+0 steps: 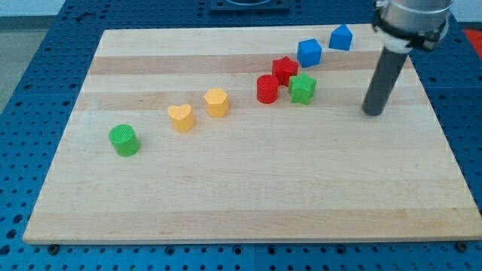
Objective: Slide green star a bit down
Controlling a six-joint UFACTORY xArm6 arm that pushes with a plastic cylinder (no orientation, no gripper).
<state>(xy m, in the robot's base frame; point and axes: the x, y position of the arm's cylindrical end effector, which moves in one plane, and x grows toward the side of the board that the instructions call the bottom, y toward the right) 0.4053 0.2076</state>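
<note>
The green star [302, 88] sits on the wooden board [248, 188] in the upper right part of the view. It is next to a red cylinder [267, 89] on its left and just below a red star [285, 70]. My rod comes down from the view's top right; my tip [373, 113] rests on the board to the right of the green star and slightly lower, well apart from it.
A blue cube [309, 52] and a blue triangular block [340, 37] lie above the green star. A yellow hexagon [216, 102], a yellow heart [181, 117] and a green cylinder [124, 140] trail off to the lower left.
</note>
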